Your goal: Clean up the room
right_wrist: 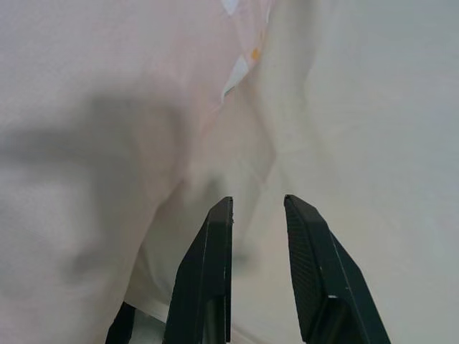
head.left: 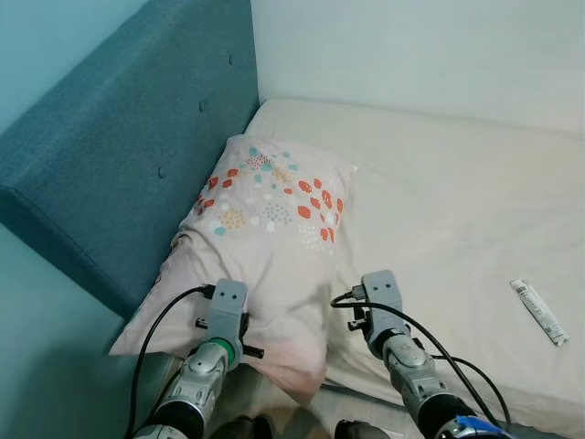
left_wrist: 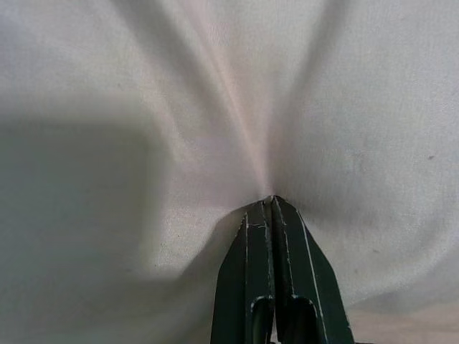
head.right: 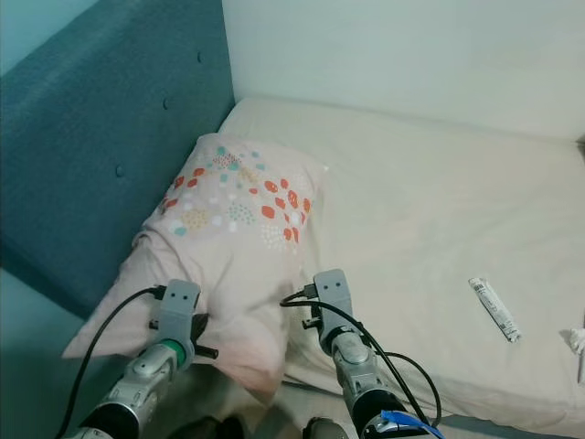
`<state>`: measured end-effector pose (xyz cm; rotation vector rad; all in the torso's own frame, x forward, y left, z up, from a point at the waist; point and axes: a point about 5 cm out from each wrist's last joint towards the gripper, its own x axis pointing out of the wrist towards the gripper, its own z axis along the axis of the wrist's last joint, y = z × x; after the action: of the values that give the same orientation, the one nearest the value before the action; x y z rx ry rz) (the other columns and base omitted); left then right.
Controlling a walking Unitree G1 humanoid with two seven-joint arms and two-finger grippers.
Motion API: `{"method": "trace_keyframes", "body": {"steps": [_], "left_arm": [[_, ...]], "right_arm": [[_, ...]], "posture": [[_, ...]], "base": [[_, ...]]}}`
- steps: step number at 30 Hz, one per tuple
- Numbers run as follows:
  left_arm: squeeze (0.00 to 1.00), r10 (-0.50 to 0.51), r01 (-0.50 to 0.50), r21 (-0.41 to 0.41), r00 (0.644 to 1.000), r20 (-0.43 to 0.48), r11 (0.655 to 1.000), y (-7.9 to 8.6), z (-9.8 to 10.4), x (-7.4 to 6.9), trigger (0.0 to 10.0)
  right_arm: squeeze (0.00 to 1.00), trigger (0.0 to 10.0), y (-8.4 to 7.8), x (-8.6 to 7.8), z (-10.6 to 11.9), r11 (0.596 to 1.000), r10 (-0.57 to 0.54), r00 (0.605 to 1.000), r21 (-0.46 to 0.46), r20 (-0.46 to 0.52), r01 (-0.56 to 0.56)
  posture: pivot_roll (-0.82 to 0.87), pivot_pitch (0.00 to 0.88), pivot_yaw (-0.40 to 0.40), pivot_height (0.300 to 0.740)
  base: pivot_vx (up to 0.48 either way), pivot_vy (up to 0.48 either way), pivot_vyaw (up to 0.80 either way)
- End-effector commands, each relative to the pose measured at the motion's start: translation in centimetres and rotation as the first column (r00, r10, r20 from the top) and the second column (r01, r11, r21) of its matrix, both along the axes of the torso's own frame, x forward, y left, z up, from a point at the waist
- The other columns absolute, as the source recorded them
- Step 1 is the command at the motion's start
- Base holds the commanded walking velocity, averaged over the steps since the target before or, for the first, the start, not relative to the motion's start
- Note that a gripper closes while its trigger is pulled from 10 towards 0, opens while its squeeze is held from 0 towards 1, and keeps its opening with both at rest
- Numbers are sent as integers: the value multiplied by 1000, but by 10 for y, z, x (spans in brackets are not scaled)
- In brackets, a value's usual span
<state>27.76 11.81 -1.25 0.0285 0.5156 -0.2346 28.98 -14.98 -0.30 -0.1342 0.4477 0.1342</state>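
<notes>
Tube on bed sheet; left tool (left_wrist: pixel 272 204) clamped on the pillow (head.left: pixel 265 229), right tool (right_wrist: pixel 254 211) apart beside its edge, must close before straightening it

Soft, even daylight; sharp head views, shadowed wrist views.

Bed (head.left: pixel 439 192) with pillow (head.left: pixel 265 238), tube (head.left: pixel 538 311)

The bed (head.left: pixel 439 183) runs off the right edge of the frame. At mid right, the small white tube's (head.left: pixel 538 311) print is too small to read. A white scrap (head.right: pixel 576 343) at the right edge is cut off.
</notes>
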Motion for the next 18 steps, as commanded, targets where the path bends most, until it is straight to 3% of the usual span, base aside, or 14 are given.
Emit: {"method": "trace_keyframes", "body": {"steps": [1,5,6,10,18], "left_arm": [[0,-1,1,2,1000,-29,1000,0,-8,-8,10000],[0,14,-15,-7,999,-45,1000,1,-11,-12,10000],[0,41,-41,-7,998,-45,999,4,-11,-12,10000],[0,108,-110,-29,992,-61,993,9,-12,-12,10000],[0,87,-90,-30,994,-70,996,7,-13,-12,10000]], "right_arm": [[0,10000,-2,-6,-5,1000,-16,1000,3,-13,16],[0,10000,-2,-5,-3,1000,-19,1000,-4,3,19],[0,10000,-4,-5,-4,999,-33,999,-4,3,33],[0,10000,-10,-6,-5,996,-86,996,32,-11,86],[0,10000,-5,-6,-5,999,-41,999,20,-6,42]], "posture": [[52,42,97,740],[48,31,77,740],[56,63,82,740],[48,37,84,740],[55,50,75,740]], "base": [[0,0,0],[0,0,0],[0,0,0],[0,0,0],[0,0,0]]}}
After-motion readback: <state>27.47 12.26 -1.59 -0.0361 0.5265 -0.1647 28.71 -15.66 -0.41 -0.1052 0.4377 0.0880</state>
